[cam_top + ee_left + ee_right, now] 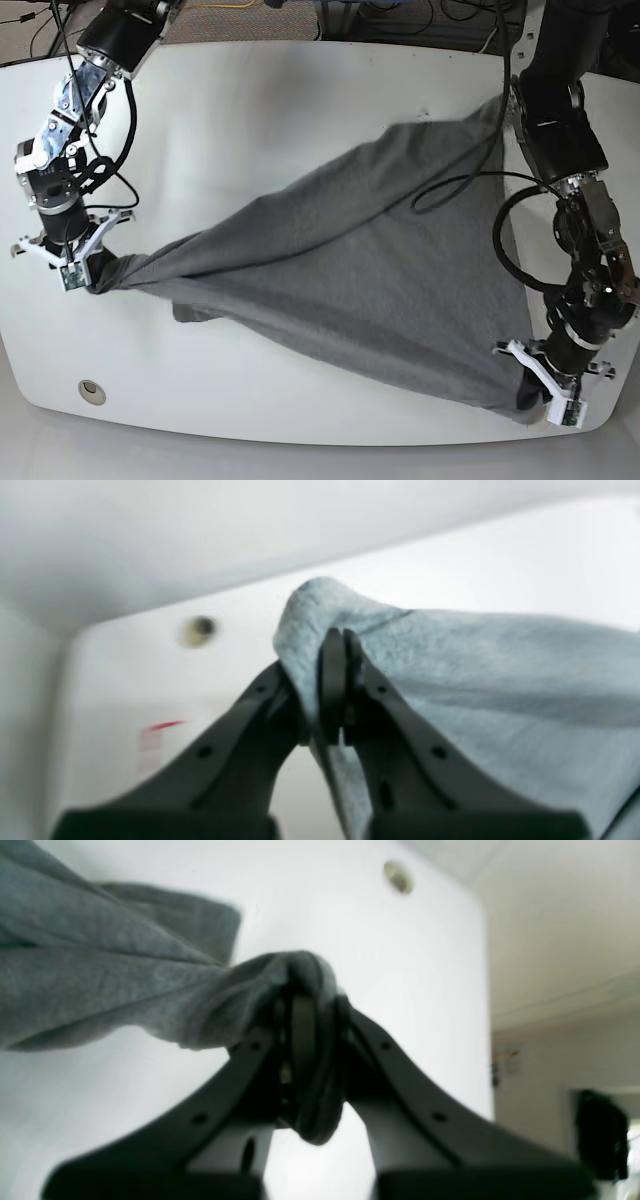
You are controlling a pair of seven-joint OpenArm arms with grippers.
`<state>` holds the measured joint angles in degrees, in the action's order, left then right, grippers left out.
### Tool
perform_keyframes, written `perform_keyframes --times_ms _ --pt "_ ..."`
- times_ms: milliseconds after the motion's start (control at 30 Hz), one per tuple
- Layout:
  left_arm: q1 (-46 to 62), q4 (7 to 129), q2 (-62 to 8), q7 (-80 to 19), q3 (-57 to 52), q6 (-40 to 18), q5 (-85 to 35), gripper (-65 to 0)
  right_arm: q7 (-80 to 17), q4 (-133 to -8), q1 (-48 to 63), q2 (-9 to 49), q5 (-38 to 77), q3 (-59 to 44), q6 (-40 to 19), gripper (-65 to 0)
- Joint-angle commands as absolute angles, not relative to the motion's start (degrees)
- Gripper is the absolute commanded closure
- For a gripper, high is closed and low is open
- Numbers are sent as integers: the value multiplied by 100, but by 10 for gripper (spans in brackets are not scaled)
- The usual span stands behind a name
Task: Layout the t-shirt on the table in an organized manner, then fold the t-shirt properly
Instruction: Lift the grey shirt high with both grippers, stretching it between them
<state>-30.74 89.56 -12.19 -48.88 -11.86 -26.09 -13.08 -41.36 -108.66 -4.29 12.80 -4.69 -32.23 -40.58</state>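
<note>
The grey t-shirt (340, 270) is stretched across the white table (250, 90) between both arms, its far end running under the arm at the back right. My left gripper (340, 645) is shut on a bunched edge of the t-shirt (500, 680); in the base view it sits at the near right corner (528, 392). My right gripper (300, 990) is shut on a gathered fold of the t-shirt (100, 975); the base view shows it at the left edge (88, 278). Cloth hides the pads of both grippers.
A round hole (91, 390) lies in the table's near left corner, also visible as the hole (398, 876) in the right wrist view. Another hole (199, 630) and a red tape mark (162, 727) lie beyond the left gripper. A black cable (470, 185) trails over the shirt.
</note>
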Motion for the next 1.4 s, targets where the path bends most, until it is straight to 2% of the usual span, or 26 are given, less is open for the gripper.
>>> perform_keyframes --times_ms 0,300,500,800,1367 --pt "-3582 9385 -1305 -5015 -1341 -2545 -1341 0 -4022 -10985 -866 1622 -462 -3248 -4000 -41" --pt "-4488 10105 -1314 -5182 -1411 -2545 -1341 0 -4048 -11046 -1921 2360 -462 -2993 -4000 -41" --pt "-5578 10105 -1332 -5543 -1411 -2545 -1341 0 -4585 -11371 -2642 2923 -400 -2607 -4000 -41" --pt "-6185 10088 -1305 -5657 -1385 -2545 -1341 0 -4945 -11512 -3327 2958 -462 -2527 -4000 -41" --pt "-5490 10097 -1341 -5640 -1622 -2563 -1349 0 -5007 -11495 -2782 2747 -435 -2545 -4000 -41"
